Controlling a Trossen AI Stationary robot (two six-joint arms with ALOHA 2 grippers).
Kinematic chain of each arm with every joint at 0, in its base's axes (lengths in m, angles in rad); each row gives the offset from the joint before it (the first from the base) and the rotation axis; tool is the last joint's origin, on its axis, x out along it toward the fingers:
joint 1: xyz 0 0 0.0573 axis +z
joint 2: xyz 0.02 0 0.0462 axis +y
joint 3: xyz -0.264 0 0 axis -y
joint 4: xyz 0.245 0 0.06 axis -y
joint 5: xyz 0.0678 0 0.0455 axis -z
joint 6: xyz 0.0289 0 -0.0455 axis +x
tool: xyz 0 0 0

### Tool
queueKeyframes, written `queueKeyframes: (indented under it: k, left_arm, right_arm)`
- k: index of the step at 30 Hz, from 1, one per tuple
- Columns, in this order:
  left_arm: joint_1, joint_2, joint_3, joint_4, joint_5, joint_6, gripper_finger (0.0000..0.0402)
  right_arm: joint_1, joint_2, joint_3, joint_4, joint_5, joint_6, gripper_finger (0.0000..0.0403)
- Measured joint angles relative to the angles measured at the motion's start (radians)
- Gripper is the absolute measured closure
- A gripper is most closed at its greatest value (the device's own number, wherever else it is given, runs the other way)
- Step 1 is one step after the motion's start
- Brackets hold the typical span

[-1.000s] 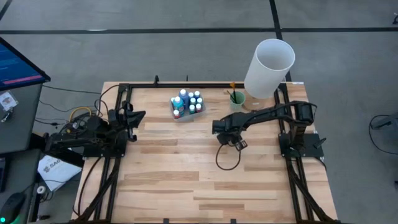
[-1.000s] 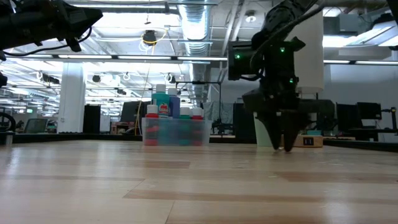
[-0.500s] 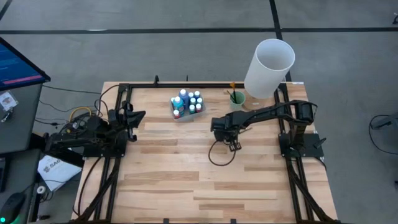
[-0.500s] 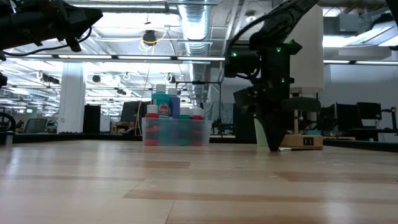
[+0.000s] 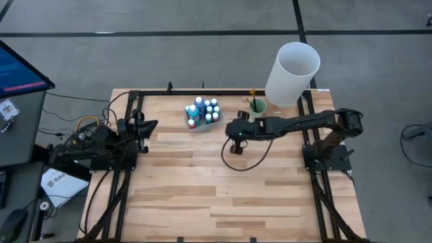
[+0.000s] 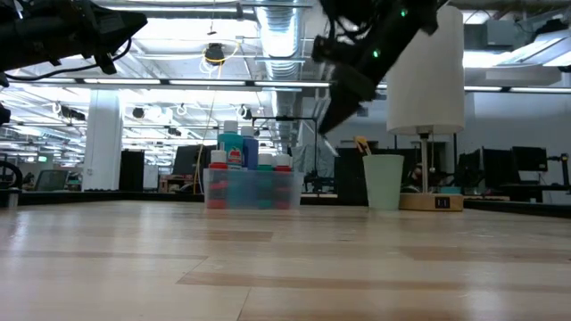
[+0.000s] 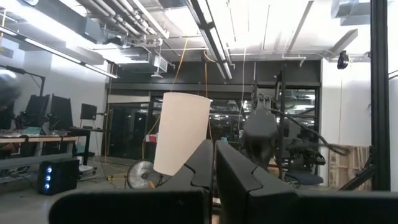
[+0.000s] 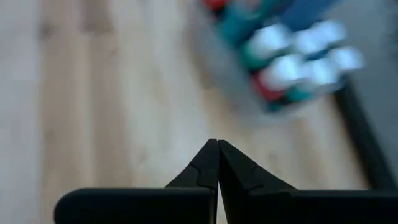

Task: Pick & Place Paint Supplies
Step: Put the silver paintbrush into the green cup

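The right claw (image 5: pixel 237 131) is raised above the counter (image 5: pixel 202 196), between the clear tray of paint bottles (image 5: pixel 203 112) and the pale green cup (image 5: pixel 257 107). Its fingers (image 8: pixel 214 163) are pressed fully together, tip to tip; whether they pinch anything cannot be told.

The paint bottles, blue, teal, green and red with pale caps, stand packed in their tray at the far centre of the counter. The brushes (image 5: pixel 254 101) stand in the pale green cup, just right of the tray. A tall white cylinder (image 5: pixel 291 74) stands at the far right corner.

The left claw (image 5: pixel 152 125) waits over the left side of the counter, raised, fingers (image 7: pixel 205 168) closed on nothing.
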Motion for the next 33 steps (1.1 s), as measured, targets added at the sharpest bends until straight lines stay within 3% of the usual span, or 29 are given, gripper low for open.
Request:
queueKeyframes:
  k: [6, 12, 17, 21, 33]
  left_arm:
    - [0.000, 0.000, 0.000, 0.001, 0.001, 0.000, 0.0400]
    - [0.000, 0.000, 0.000, 0.003, 0.001, 0.000, 0.0400]
    - [0.000, 0.000, 0.000, 0.007, 0.001, 0.000, 0.0400]
    - [0.000, 0.000, 0.000, 0.008, 0.002, 0.000, 0.0400]
    - [0.000, 0.000, 0.000, 0.014, 0.001, 0.000, 0.0400]
  right_arm:
    - [0.001, -0.079, 0.000, 0.010, 0.197, 0.014, 0.0403]
    - [-0.041, -0.080, 0.000, -0.003, 0.217, 0.108, 0.0401]
    - [-0.084, 0.059, 0.000, 0.082, 0.106, 0.166, 0.0368]
    - [-0.064, 0.197, 0.034, 0.194, 0.083, 0.190, 0.0328]
    - [-0.040, 0.527, 0.343, 0.215, 0.003, 0.174, 0.0239]
